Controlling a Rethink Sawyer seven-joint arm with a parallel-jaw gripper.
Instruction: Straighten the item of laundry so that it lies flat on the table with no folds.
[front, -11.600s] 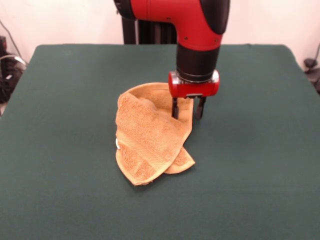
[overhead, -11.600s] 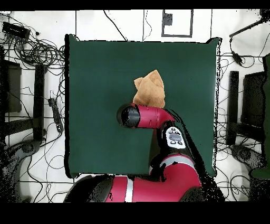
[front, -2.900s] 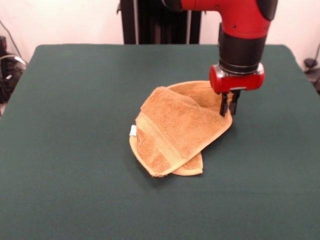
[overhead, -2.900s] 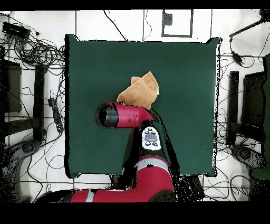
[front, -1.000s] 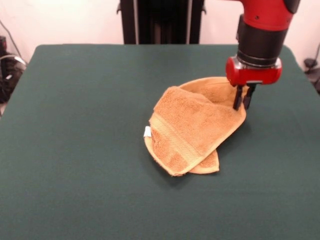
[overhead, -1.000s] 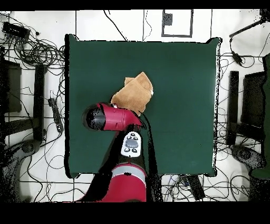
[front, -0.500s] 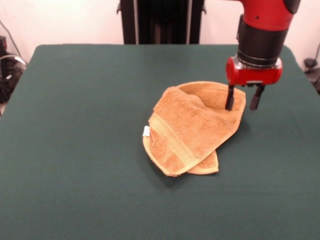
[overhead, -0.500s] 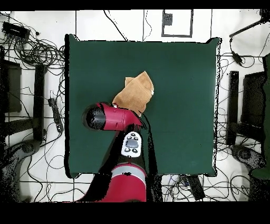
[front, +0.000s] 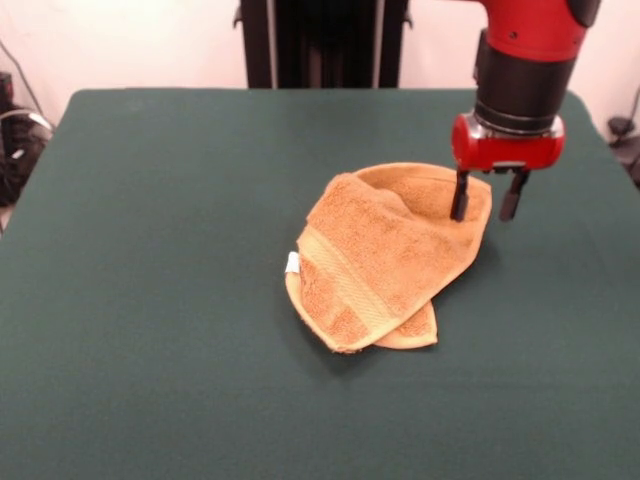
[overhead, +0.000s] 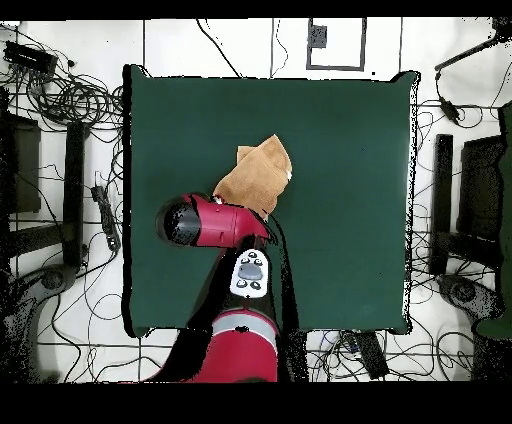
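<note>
The item of laundry (front: 385, 255), an orange-tan terry towel, lies folded over on itself on the green table (front: 150, 300), with a woven band and a small white tag at its left edge. My gripper (front: 487, 208) hangs open just above the towel's right rim, one finger over the cloth and the other beyond its edge. Nothing is held between the fingers. In the overhead view the towel (overhead: 255, 174) shows beyond the red arm, which hides the gripper.
Cables and stands crowd the floor around the table (overhead: 340, 260) in the overhead view. The robot's black pedestal (front: 322, 42) rises behind the table's far edge.
The gripper dragged the towel's edge to the right over the table, then opened and let it go half a second ago. The rim dropped. Since then nothing has moved.
</note>
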